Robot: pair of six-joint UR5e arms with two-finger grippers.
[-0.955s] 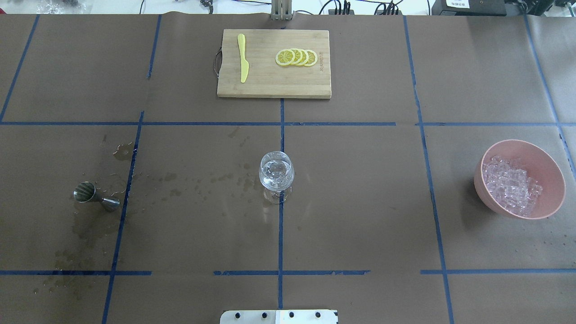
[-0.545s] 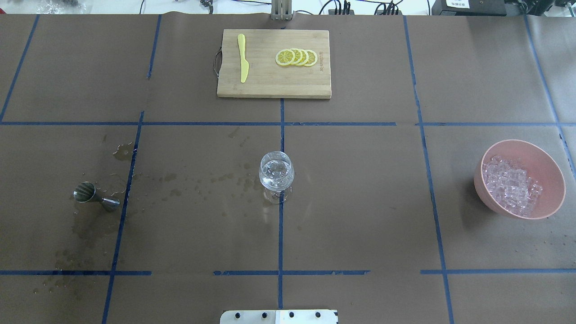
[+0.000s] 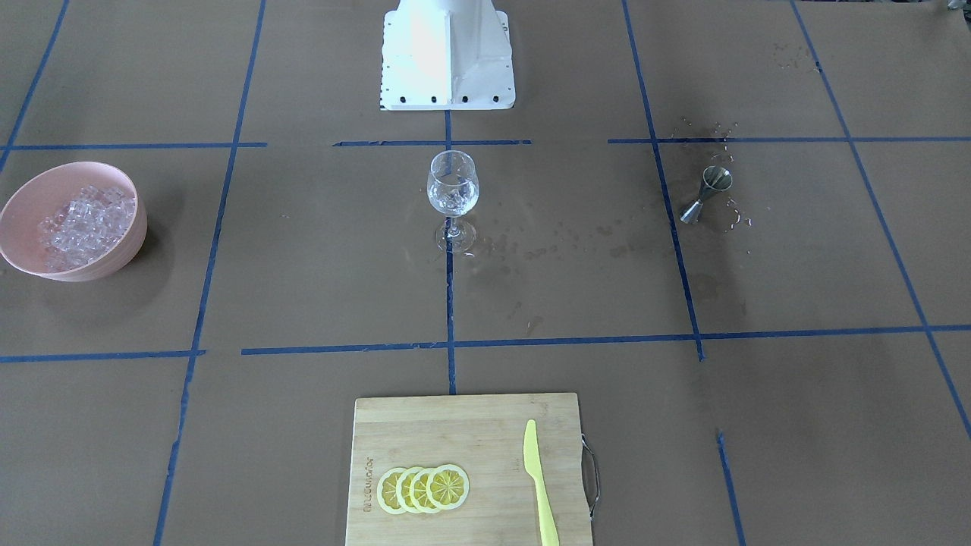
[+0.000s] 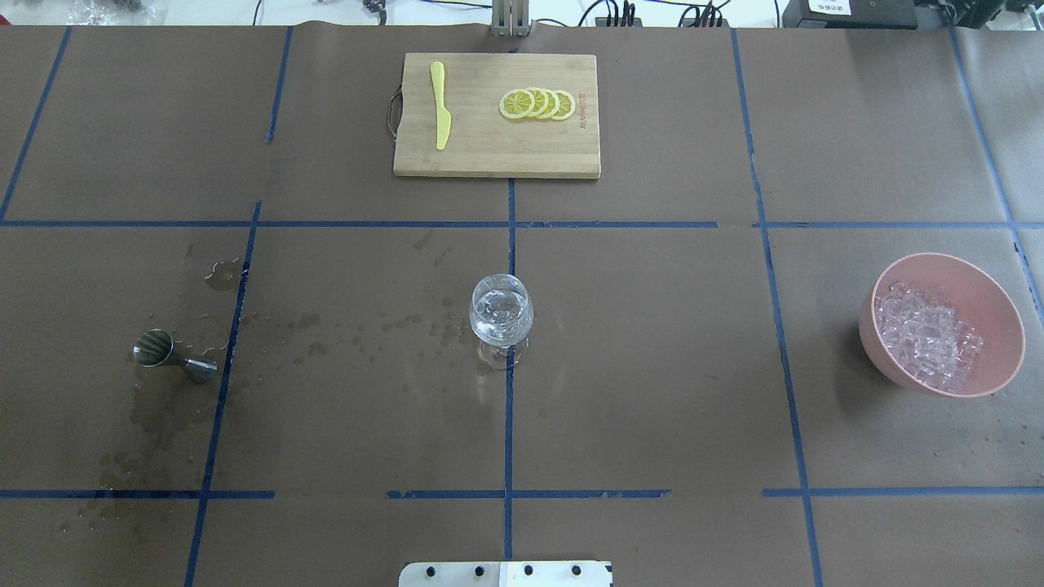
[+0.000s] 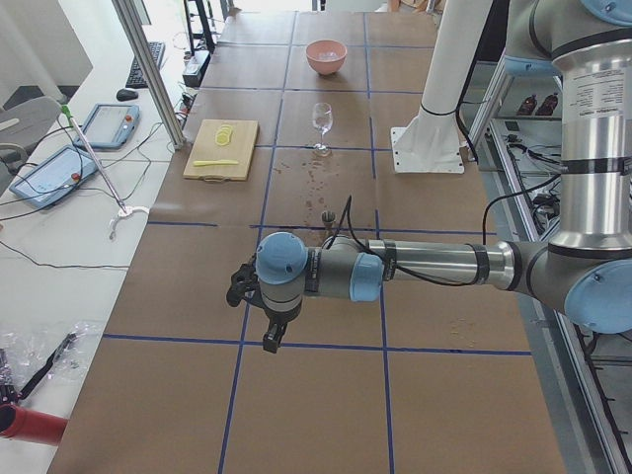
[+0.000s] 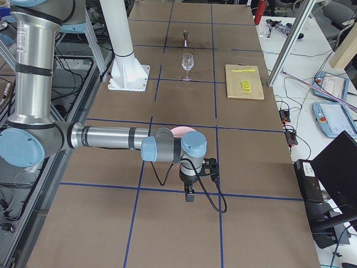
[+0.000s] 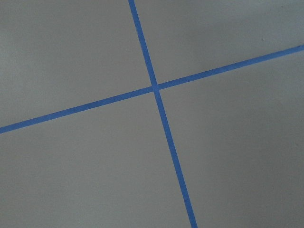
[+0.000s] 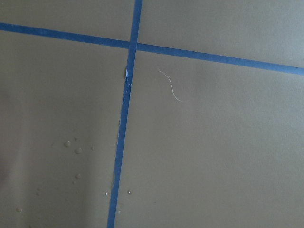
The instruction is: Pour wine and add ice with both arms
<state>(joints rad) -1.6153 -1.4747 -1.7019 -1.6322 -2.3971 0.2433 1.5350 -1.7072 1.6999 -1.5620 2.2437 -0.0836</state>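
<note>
Glassy ice (image 4: pixel 926 342) fills a round bowl (image 4: pixel 991 293) (left gripper (image 5: pixel 269 343), right gripper (image 6: pixel 189 196) jaws: cannot tell).

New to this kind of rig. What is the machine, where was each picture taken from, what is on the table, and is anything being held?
Two robot arms work at a table covered in brown paper with blue tape. The white pedestal is their base. Two cameras look down, one from behind the robot and one facing it. Two more stand at the table's ends, and one rides on each wrist.

The left arm and right arm reach over bare paper, so the wrist views show only paper and tape.

On the table are a wine glass with clear contents, a pink bowl of ice, a metal jigger among wet spots, and a cutting board with lemon slices and a yellow knife.

Nothing shows in the left tool or right tool. Open or shut, I cannot tell.
</note>
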